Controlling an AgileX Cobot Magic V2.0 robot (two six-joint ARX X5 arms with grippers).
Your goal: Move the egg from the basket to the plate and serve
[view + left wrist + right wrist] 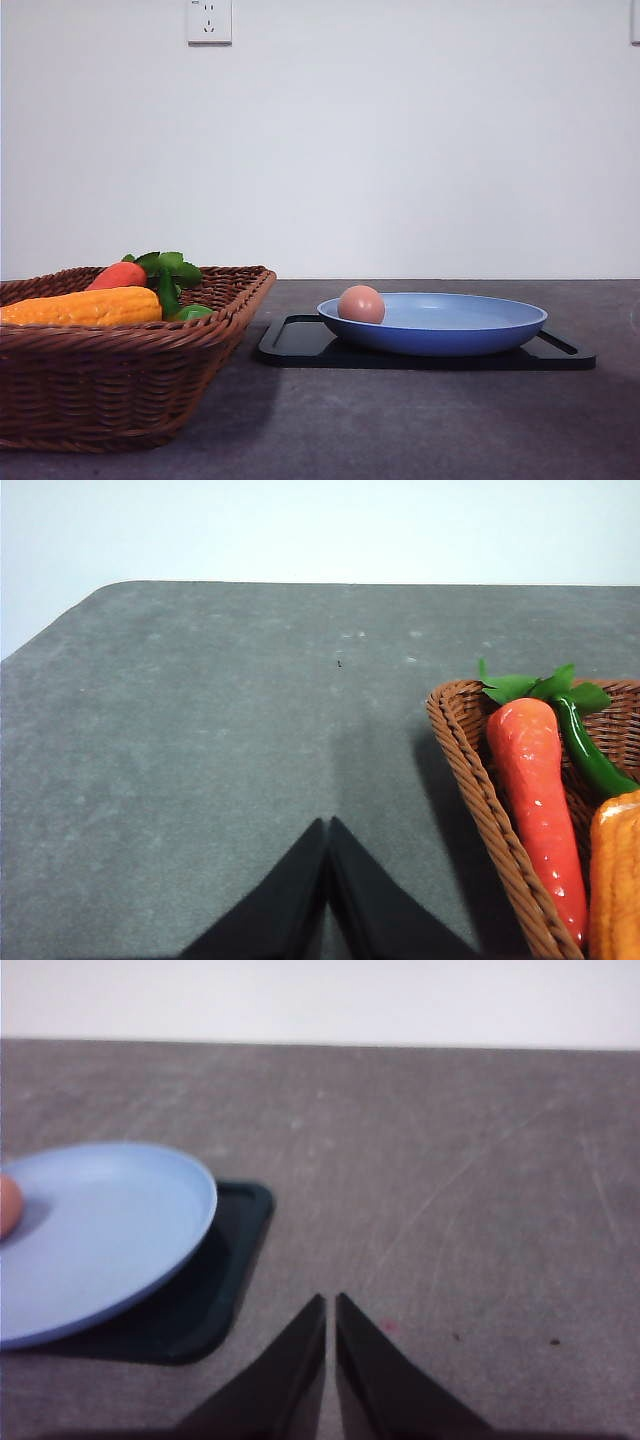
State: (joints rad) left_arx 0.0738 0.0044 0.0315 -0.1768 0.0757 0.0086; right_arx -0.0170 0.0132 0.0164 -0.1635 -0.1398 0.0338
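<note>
We see the smooth pinkish-brown egg (361, 304) resting at the left of the matte light-blue plate (470, 338), both our grippers (328, 825) (331, 1300) clenched empty.

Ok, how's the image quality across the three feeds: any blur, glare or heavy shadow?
Front view: sharp and evenly lit, soft shadow on the table beside the brown woven wicker basket. Left wrist view: clear, with small highlights on the glossy red-orange carrot-like vegetable. Right wrist view: soft, the light blue round plate and black rectangular tray slightly blurred.
</note>
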